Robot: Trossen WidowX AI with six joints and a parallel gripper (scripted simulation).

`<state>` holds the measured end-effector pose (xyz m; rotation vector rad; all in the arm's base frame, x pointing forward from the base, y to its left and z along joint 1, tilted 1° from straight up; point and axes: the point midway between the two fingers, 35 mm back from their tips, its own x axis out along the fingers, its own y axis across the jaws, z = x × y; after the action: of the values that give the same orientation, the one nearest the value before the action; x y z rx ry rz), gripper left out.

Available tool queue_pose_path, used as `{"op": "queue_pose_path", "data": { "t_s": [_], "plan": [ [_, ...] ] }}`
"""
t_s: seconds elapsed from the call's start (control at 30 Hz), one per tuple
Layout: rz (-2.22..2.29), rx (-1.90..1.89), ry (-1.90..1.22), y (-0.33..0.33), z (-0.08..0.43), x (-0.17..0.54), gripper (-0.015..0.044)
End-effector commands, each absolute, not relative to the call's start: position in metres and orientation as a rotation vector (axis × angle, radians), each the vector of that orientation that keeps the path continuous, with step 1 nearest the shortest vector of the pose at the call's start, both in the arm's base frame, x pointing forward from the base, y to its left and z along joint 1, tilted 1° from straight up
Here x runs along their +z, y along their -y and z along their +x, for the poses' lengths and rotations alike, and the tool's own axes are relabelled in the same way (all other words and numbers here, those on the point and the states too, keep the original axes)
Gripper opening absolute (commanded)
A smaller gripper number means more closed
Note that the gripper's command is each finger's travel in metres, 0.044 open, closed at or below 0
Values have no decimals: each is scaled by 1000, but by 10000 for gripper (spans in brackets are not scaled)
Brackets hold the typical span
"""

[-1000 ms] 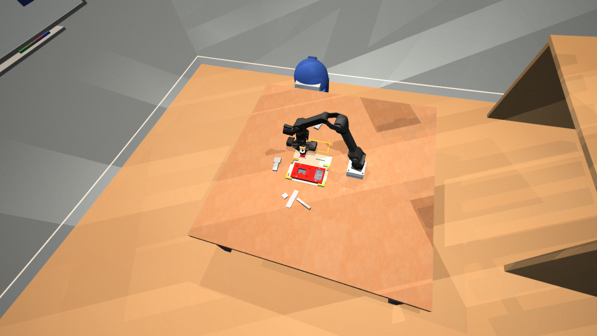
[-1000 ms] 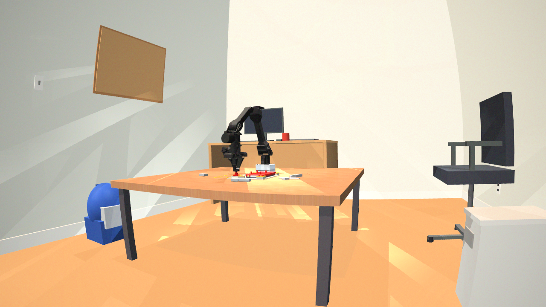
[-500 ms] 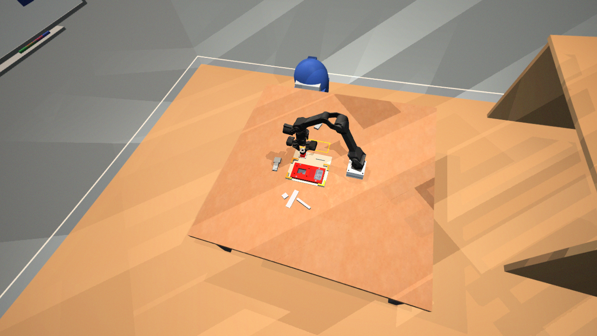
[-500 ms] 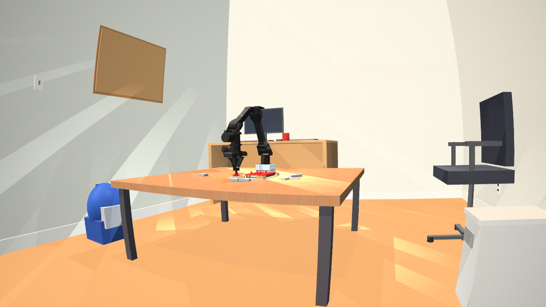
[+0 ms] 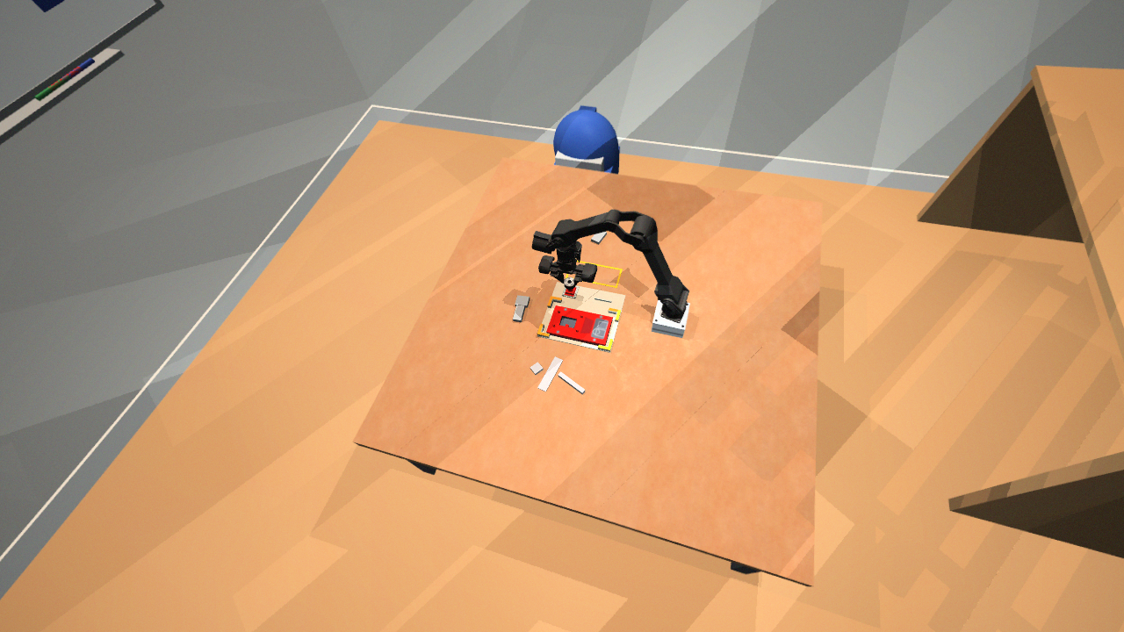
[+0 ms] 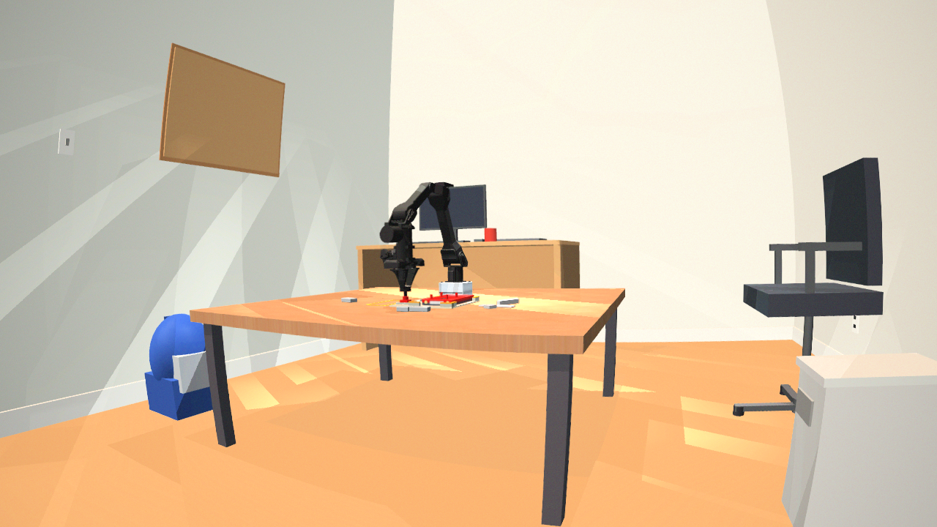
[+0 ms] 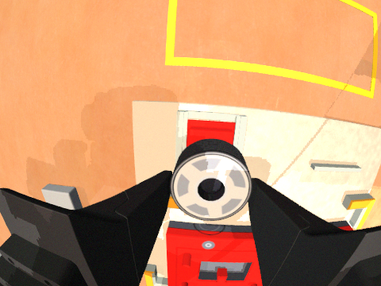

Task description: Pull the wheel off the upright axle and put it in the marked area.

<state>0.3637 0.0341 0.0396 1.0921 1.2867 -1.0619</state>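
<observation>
The gripper (image 7: 211, 192) was clamped on the one wheel (image 7: 211, 186) at centre frame of the wrist view, which alone showed its grey hub face and dark bore. Above it lay one yellow marked area (image 7: 270, 27), below it one red chassis (image 7: 214, 260). The top view showed three loose grey pieces (image 5: 556, 376) lower down. No writing was legible.

My worktop (image 5: 667, 440) is orange-brown wood on dark legs. On it sit my white base block (image 5: 670, 320), a pale board (image 5: 580, 314) carrying a red plate (image 5: 580, 323), a yellow-outlined rectangle (image 7: 272, 27) beside the board, and scattered grey strips (image 5: 559, 376).
</observation>
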Motion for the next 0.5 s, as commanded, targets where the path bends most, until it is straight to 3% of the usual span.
{"op": "queue_pose_path", "data": {
  "t_s": [0.0,0.47],
  "plan": [
    [1092,-1056,-1279,-34,365,45,0],
    [1091,-1056,-1279,-34,364,50,0]
  ]
}}
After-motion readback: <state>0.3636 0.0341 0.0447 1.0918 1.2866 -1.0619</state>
